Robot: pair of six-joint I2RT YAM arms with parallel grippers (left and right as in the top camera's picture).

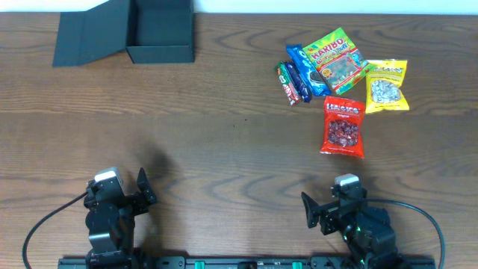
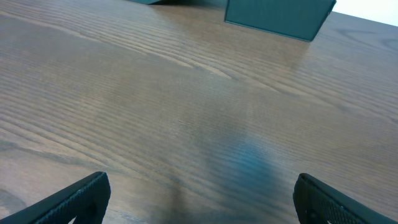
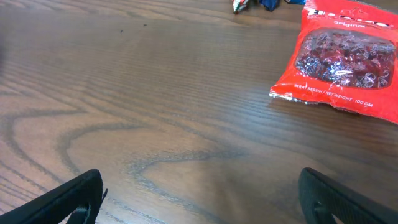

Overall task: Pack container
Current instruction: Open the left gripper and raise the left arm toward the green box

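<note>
**Surveying a packing scene from three cameras**

Overhead: the container (image 1: 160, 54), a dark charcoal box, stands at the far left of the wooden table (image 1: 224, 149), with its flap lid (image 1: 89, 33) folded open to the left. Snacks cluster at the far right: a Haribo bag (image 1: 337, 60), a yellow bag (image 1: 387, 86), a blue bag (image 1: 305, 71), a slim red-green packet (image 1: 287, 82) and a red bag (image 1: 343, 127). The left gripper (image 1: 143, 187) and right gripper (image 1: 310, 211) sit at the near edge, well apart from everything.

Left wrist: the left gripper (image 2: 200, 190) is spread wide over bare wood and holds nothing. The container (image 2: 277, 15) shows at the top edge.

Right wrist: the right gripper (image 3: 200, 186) is likewise wide and empty. The red bag (image 3: 342, 59) lies ahead, to the right.
</note>
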